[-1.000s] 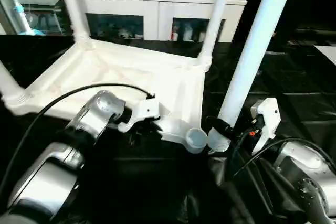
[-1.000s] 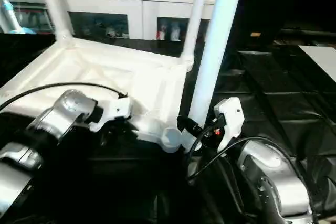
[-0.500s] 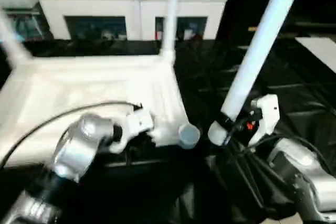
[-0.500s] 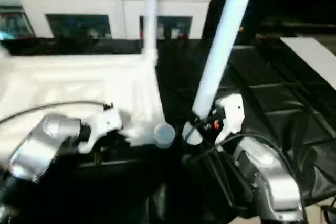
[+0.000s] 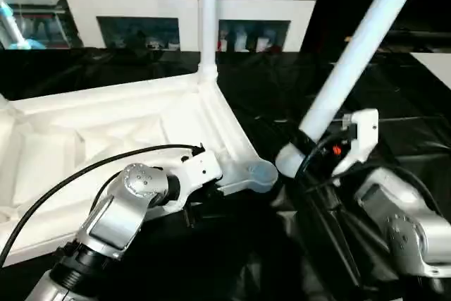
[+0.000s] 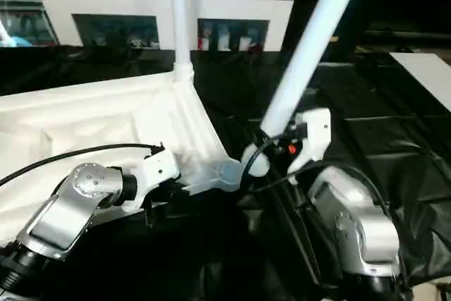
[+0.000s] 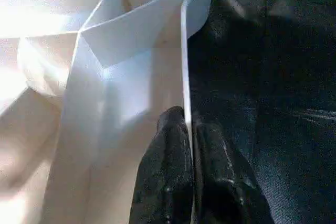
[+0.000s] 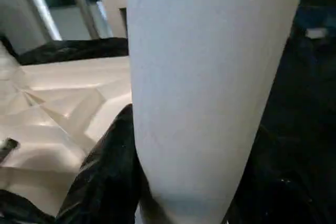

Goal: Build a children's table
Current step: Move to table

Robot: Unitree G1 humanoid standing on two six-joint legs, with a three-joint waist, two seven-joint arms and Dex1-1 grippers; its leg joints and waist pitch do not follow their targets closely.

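The tabletop (image 5: 106, 139) lies upside down and has turned since a second ago, so its empty corner socket (image 5: 262, 174) now sits just beside the lower end of the loose leg (image 5: 352, 61). This means the leg is almost lined up for insertion, but it is tilted and not yet in. The left tool (image 7: 190, 177) is pressed together, pinching the thin rim of the tabletop; the left wrist view shows this grip clearly, while the head views hide the fingers. The right tool (image 5: 304, 154) holds the leg between its fingers
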